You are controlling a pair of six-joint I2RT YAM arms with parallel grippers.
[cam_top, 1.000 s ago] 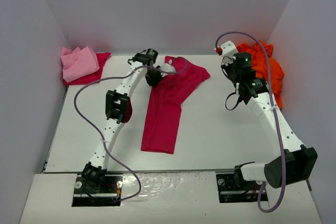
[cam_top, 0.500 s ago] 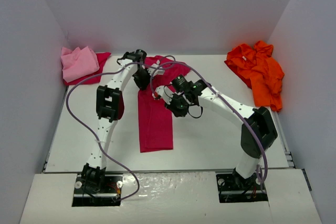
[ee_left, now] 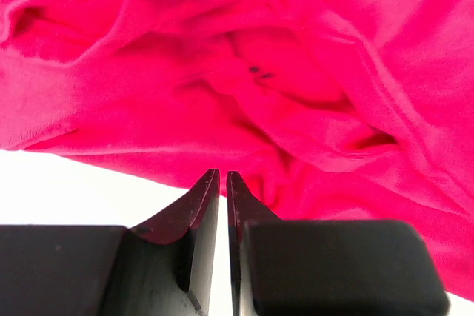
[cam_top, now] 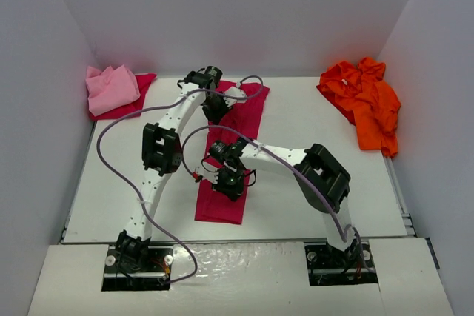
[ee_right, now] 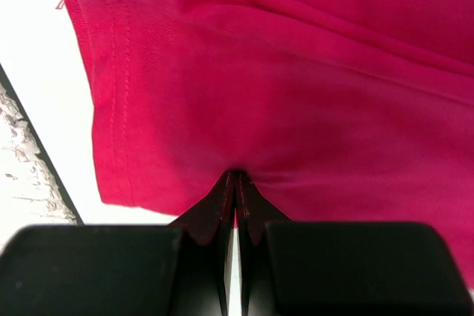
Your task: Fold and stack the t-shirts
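A crimson-magenta t-shirt [cam_top: 246,112] lies as a long narrow strip down the middle of the table. My left gripper [cam_top: 215,111] hovers at its far left edge. In the left wrist view the jaws [ee_left: 223,175] stand a narrow slit apart, with rumpled crimson cloth [ee_left: 296,72] just beyond the tips and nothing between them. My right gripper [cam_top: 228,183] sits on the strip's near part. Its jaws [ee_right: 235,175] are shut, and the cloth [ee_right: 296,72] puckers at their tips close to the hem. A light pink t-shirt [cam_top: 111,88] lies at the back left, a bright orange one [cam_top: 364,101] at the back right.
The pink shirt rests on another folded crimson cloth [cam_top: 144,88] against the left wall [cam_top: 44,109]. The orange shirt is crumpled against the right wall [cam_top: 437,109]. The table's near edge [cam_top: 222,240] runs just behind the arm bases.
My right arm swung from the orange shirt across to the crimson shirt's near part. The crimson shirt's spread sleeve side is now folded in, giving a narrower strip. My left jaws parted slightly.
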